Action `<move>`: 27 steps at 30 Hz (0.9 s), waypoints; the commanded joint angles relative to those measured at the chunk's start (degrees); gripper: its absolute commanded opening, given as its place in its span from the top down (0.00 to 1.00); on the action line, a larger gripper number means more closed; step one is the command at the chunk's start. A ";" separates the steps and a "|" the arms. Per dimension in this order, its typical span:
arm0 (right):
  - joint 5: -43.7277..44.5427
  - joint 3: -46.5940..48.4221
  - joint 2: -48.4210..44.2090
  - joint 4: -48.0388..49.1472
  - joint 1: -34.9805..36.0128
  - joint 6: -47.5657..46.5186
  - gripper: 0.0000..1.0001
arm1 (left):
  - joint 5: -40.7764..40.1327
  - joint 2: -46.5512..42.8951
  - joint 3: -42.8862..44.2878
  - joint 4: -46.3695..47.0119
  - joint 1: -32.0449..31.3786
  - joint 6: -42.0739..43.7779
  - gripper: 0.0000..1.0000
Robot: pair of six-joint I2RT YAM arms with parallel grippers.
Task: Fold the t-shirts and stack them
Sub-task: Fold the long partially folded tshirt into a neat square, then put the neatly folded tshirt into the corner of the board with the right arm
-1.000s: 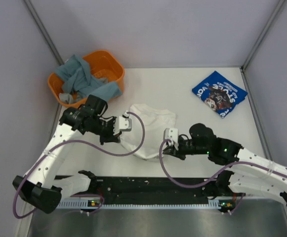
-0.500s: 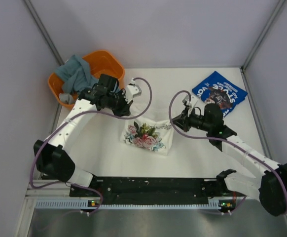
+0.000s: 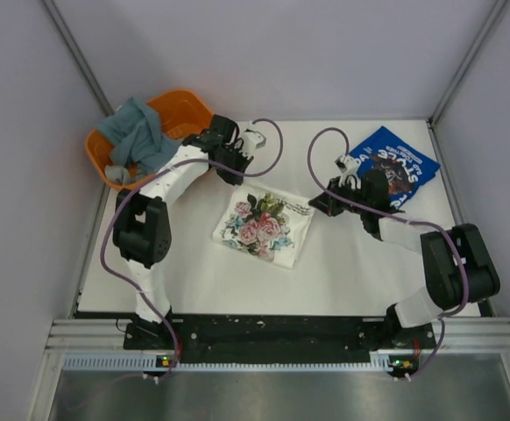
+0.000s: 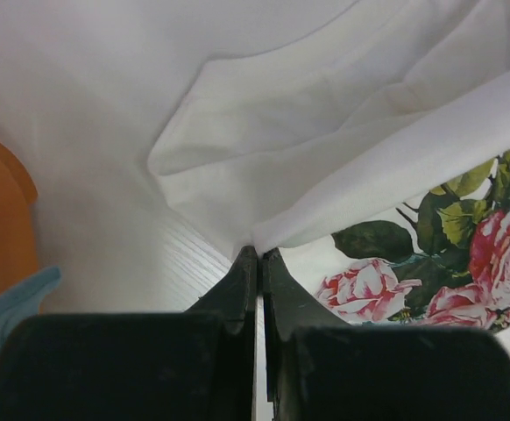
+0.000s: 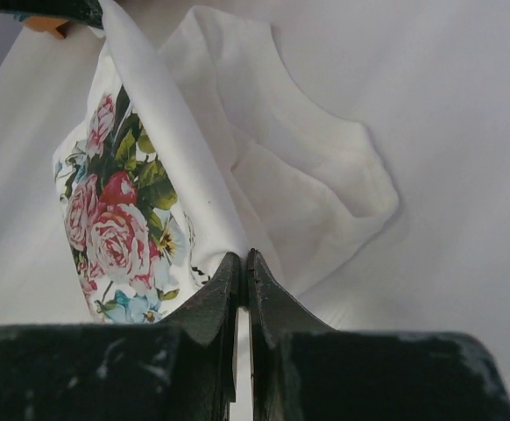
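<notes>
Top external: white floral t-shirt (image 3: 265,226) lies mid-table (image 3: 351,263), print up, with the left gripper (image 3: 237,172) at its far-left corner and the right gripper (image 3: 318,205) at its far-right corner. Wrist cams show both sets of jaws pressed together on the cloth edge, which is pulled taut between them. Royal-blue t-shirt (image 3: 389,165) sits far right just past the right arm; orange basket (image 3: 194,112) holds grey-blue cloth (image 3: 137,132) far left.
</notes>
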 commanded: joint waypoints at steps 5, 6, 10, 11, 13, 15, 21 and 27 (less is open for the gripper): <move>4.52 7.17 8.91 3.64 -1.26 5.53 1.00 | -10.44 7.46 8.20 -0.79 0.78 -2.03 1.00; 4.96 8.22 10.49 2.85 -1.34 5.97 1.00 | -11.75 8.60 8.73 -0.61 0.77 -2.20 1.00; 6.72 13.40 15.94 -1.63 -1.34 7.29 1.00 | -15.54 11.94 11.45 -0.61 0.95 -2.29 1.00; 7.24 15.33 17.43 -3.47 -1.34 7.73 0.97 | -16.15 12.91 12.07 -0.78 0.86 -2.47 1.00; 9.26 19.89 20.33 -8.99 -1.34 8.78 0.83 | -16.42 14.66 14.00 -1.66 0.86 -2.73 0.88; 11.37 26.56 23.58 -17.59 -1.43 8.61 0.73 | -18.51 16.42 16.28 -2.01 0.95 -2.73 0.78; 14.27 30.47 22.03 -25.62 -1.61 7.82 0.51 | -23.02 18.29 27.00 -3.51 3.85 -5.36 0.65; 13.84 20.99 13.15 -28.18 -0.12 8.61 0.32 | -15.13 6.61 12.90 -0.97 3.59 -5.28 0.62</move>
